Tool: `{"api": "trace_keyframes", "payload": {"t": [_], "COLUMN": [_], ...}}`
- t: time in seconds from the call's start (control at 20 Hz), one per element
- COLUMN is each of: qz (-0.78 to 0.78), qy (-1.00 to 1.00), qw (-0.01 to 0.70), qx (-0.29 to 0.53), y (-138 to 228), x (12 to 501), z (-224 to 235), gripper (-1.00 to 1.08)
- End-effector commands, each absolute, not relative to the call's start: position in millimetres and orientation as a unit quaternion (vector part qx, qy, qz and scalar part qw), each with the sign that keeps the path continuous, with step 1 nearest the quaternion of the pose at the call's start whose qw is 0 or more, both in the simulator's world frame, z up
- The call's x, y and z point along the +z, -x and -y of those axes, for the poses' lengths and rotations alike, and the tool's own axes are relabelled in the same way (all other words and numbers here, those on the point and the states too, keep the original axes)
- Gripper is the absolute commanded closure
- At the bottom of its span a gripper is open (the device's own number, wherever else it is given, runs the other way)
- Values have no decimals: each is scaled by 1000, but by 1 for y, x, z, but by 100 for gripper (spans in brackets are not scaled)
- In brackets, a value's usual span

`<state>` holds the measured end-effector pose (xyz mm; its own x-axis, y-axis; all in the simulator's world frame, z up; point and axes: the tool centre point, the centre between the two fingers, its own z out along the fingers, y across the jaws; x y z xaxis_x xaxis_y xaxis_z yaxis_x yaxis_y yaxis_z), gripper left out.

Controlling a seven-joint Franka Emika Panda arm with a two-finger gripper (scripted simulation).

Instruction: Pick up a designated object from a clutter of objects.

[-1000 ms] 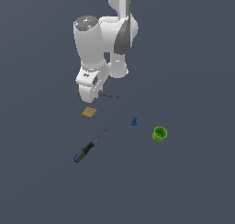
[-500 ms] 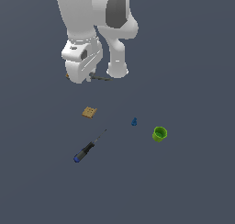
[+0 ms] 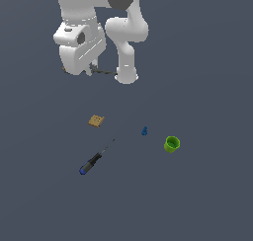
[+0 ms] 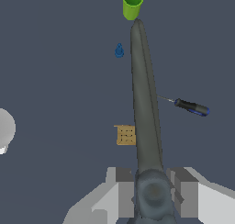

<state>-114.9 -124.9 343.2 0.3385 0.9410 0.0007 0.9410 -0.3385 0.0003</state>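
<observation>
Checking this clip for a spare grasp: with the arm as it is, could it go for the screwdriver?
Probably not yet. The gripper is shut on the scissors, so its fingers are occupied, though the screwdriver lies in the open, apart from the tile.

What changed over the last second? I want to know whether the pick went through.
The gripper, shut on the scissors, has risen with the arm, carrying them up and toward the exterior view's left. The dark blades now hang clear of the floor. The tan tile, screwdriver, blue piece and green cup stayed put.
</observation>
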Motion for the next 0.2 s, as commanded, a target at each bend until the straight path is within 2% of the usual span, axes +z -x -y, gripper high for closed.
{"api": "trace_keyframes", "payload": {"t": [0.0,0.15], "qz": [575,575], "qy": [818,818], "qw": [0,0], "qx": [0,0], "y": [115,116], "x": [349,352], "z": [127,127], "gripper": [108,108]}}
